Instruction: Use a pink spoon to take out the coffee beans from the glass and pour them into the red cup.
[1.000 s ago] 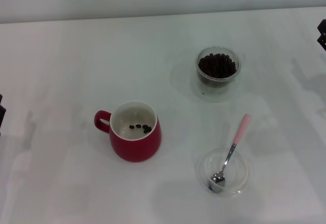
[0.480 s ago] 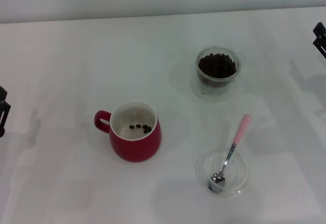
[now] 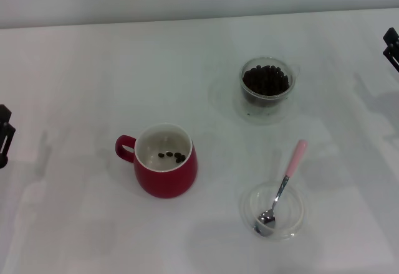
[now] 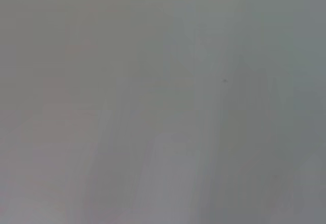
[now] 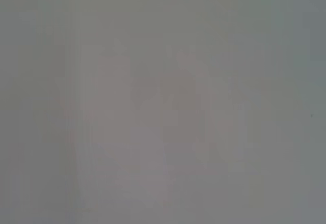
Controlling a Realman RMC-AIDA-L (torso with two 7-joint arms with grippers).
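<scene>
The pink spoon (image 3: 286, 181) lies with its metal bowl in a shallow clear saucer (image 3: 274, 211) at the front right, its handle pointing away. The glass (image 3: 266, 86) stands behind it, filled with coffee beans (image 3: 265, 79). The red cup (image 3: 163, 160) stands left of centre with its handle to the left and a few beans inside. My left gripper (image 3: 3, 136) shows only at the left edge. My right gripper (image 3: 392, 45) shows only at the right edge. Both are far from the objects. Both wrist views show only blank white surface.
The white table (image 3: 93, 68) reaches back to a pale wall. Nothing else stands on it.
The left gripper has come a little further into view at the left edge. The right gripper has shifted slightly at the right edge. The objects have not moved.
</scene>
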